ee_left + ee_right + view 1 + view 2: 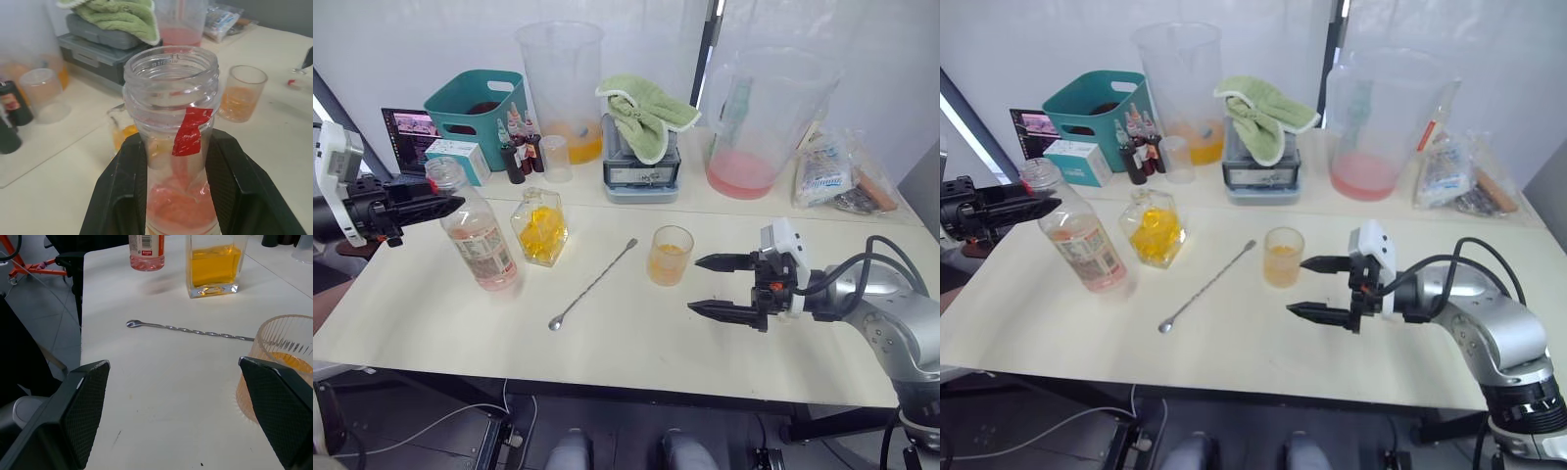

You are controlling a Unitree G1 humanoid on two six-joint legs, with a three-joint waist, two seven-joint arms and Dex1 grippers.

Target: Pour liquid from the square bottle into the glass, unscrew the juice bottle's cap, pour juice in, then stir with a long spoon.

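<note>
The juice bottle leans, open neck toward the table's left edge – pink liquid low inside, left gripper clamped around it; right gripper wide open, empty.

A cream table carries a long spoon; at its bowl end the left gripper holds up the juice bottle, beside its handle stand the square bottle and the glass

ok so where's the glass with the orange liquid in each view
Left eye: glass mid-table, just ahead of the right gripper.
Right eye: glass, same spot.
Left wrist: glass, beyond the juice bottle.
Right wrist: glass by one finger.
Landmark in all but the left wrist view: long spoon, lying beside it.
</note>
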